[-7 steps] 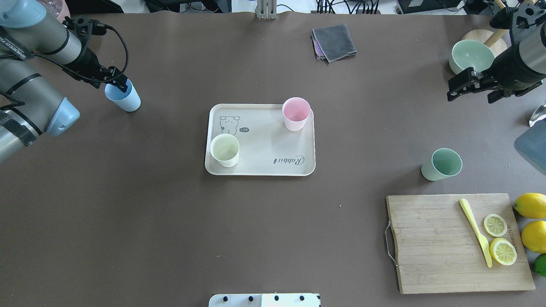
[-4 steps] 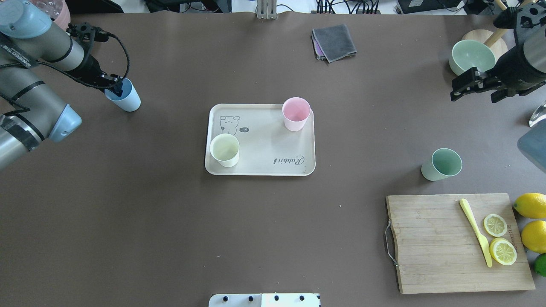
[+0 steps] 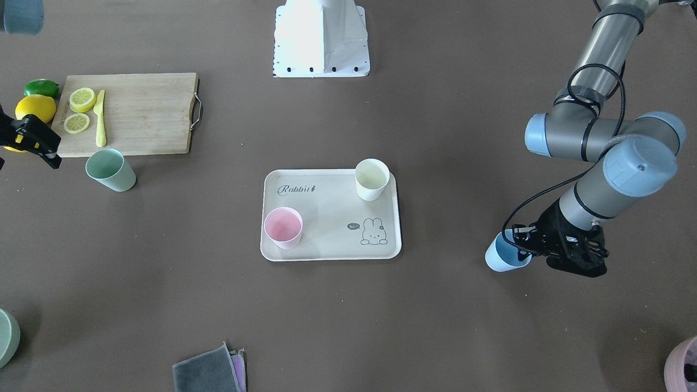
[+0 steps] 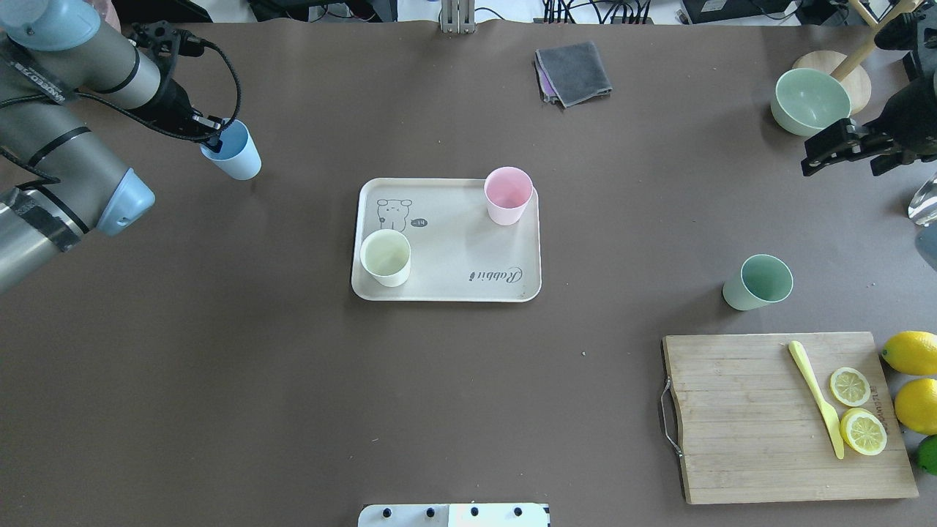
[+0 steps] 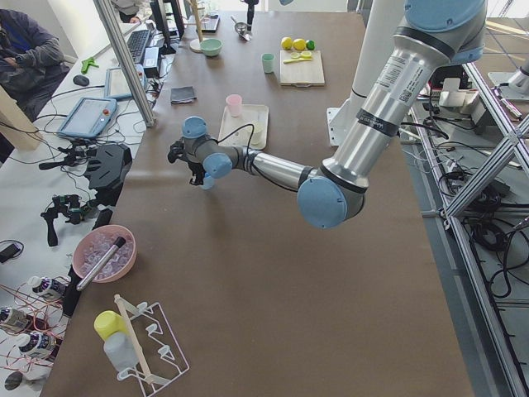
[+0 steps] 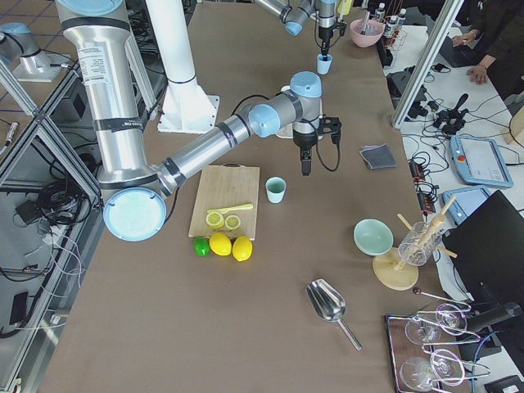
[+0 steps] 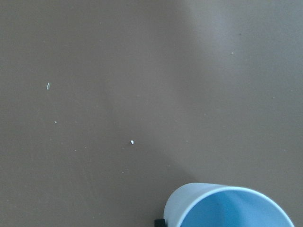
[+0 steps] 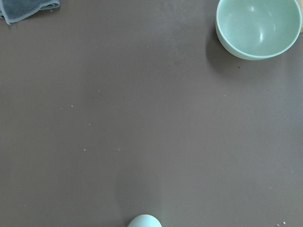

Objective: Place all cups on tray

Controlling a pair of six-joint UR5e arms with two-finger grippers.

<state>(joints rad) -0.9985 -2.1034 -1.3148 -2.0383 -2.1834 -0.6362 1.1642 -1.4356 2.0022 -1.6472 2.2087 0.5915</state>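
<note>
Blue cup [image 4: 236,155] is hanging by its rim, pinched in my left gripper [image 4: 214,141]; the tray [image 4: 454,241] is lying off to the robot's right of it, well apart. my right gripper [image 4: 812,159] is wide open

the tabletop [image 4: 293,402] is covered in a matt brown sheet, paper-like, with faint specks. the blue cup [image 4: 236,152], pink cup [image 4: 507,195], cream cup [image 4: 386,258] and green cup [image 4: 759,283] are smooth matt plastic. the tray [image 4: 454,241] is smooth and matt too. the cutting board [image 4: 747,417] is pale wood with visible grain and a thin metal handle [image 4: 666,417]. the knife [image 4: 815,397] on it looks like yellow plastic. the cloth [image 4: 575,72] is soft grey fabric. the bowl [image 8: 258,26] is glossy, with bright highlights. the scoop [image 6: 327,303] is shiny metal.
</note>
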